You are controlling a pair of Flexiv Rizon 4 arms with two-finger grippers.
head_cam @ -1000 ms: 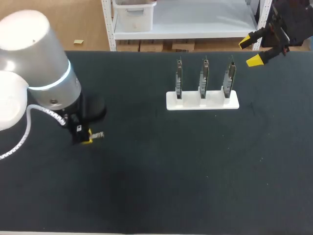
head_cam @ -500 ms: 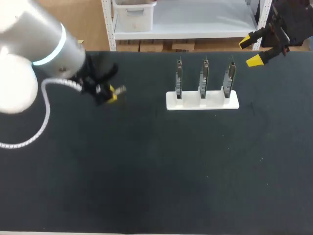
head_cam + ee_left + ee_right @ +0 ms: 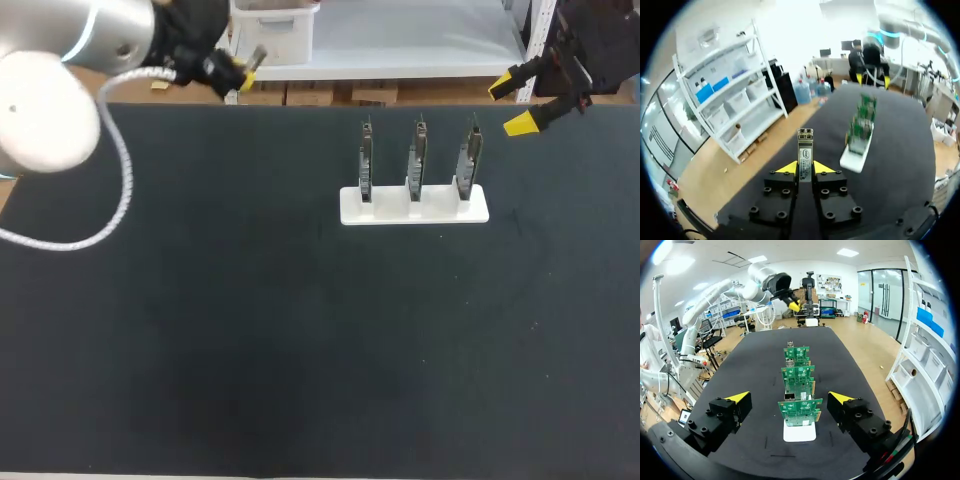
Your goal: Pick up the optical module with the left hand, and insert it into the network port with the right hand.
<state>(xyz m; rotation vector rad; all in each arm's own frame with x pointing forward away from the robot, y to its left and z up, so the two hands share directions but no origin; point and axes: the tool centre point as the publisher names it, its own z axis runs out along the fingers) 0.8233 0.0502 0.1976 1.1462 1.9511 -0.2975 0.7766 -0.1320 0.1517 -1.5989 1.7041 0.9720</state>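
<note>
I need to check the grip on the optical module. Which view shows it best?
The left wrist view: the optical module sits clamped between the left gripper's yellow tips, close up. The head view shows only a small sliver; in the right wrist view it is too small to tell.

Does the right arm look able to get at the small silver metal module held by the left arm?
Probably yes, though it is far off: the silver module sticks out past the yellow tips of the left gripper, the right gripper is open, and nothing shows between them.
</note>
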